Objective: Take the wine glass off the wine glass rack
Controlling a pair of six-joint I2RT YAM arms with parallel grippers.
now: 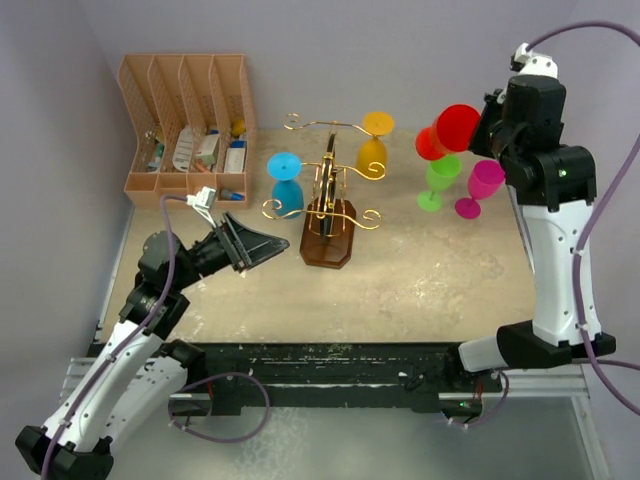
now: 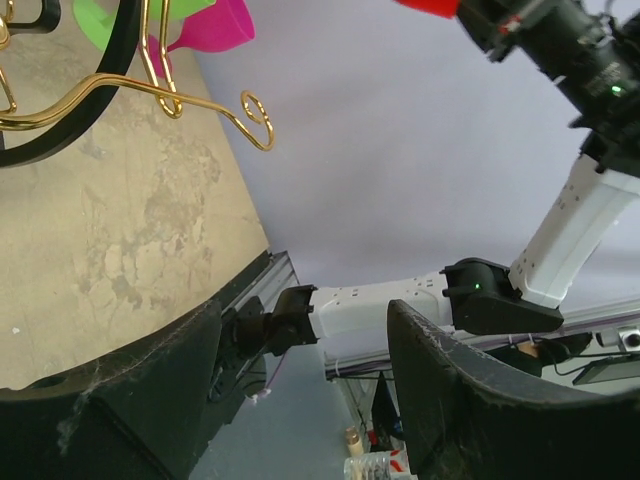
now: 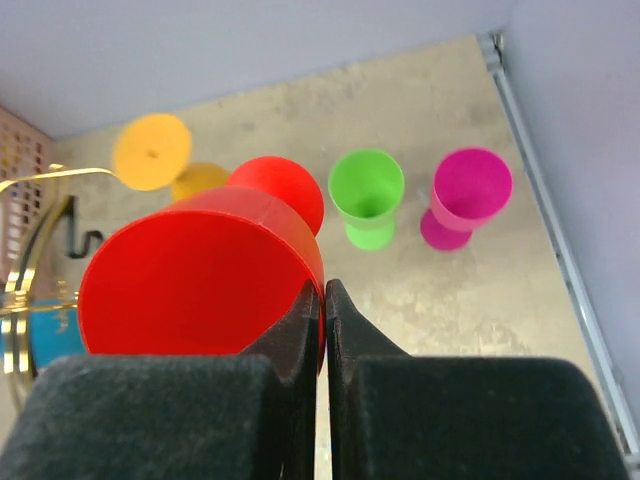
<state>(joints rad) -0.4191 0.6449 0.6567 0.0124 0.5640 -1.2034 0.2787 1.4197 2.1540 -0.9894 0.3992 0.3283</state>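
Observation:
The gold wire rack [image 1: 330, 205] stands mid-table on its dark brown hexagonal base [image 1: 328, 245]. An orange wine glass [image 1: 374, 140] and a blue wine glass [image 1: 286, 183] hang from it upside down. My right gripper [image 1: 487, 122] is shut on the rim of a red wine glass [image 1: 452, 130], held in the air right of the rack; in the right wrist view the fingers [image 3: 300, 320] pinch the red bowl's wall [image 3: 195, 275]. My left gripper [image 1: 262, 243] is open and empty, just left of the rack base. A scroll arm [image 2: 150, 95] shows in the left wrist view.
A green glass [image 1: 438, 180] and a magenta glass [image 1: 480, 186] stand upright on the table at the right, below the red one. A tan slotted file organiser [image 1: 187, 125] with small items stands at the back left. The table's right edge rail [image 3: 545, 200] is close to the magenta glass.

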